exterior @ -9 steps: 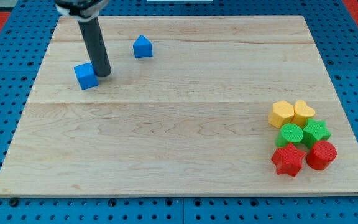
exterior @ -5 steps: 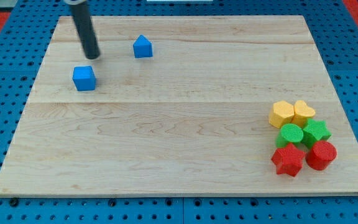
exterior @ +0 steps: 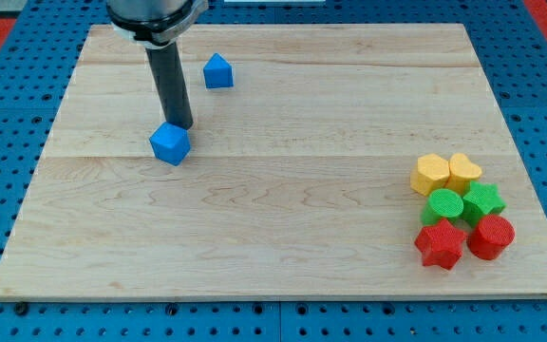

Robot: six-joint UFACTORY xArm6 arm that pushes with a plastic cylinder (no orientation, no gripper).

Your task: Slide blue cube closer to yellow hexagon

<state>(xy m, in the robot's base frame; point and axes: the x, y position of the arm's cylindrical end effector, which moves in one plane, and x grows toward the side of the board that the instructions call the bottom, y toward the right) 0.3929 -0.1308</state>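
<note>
The blue cube [exterior: 170, 143] lies on the wooden board [exterior: 283, 256], left of centre and turned at an angle. My tip [exterior: 182, 126] stands right against its upper right side, touching it or nearly so. The yellow hexagon [exterior: 431, 174] sits far off at the view's right, at the upper left of a cluster of blocks.
A second blue block with a peaked top [exterior: 218, 71] lies near the view's top, right of the rod. Beside the hexagon are a yellow heart [exterior: 464, 170], a green cylinder [exterior: 443, 205], a green star [exterior: 483, 201], a red star [exterior: 440, 244] and a red cylinder [exterior: 491, 237].
The blue cube has moved right and a little down and has rotated. My tip went up and away from it, then came back down to its upper right side.
</note>
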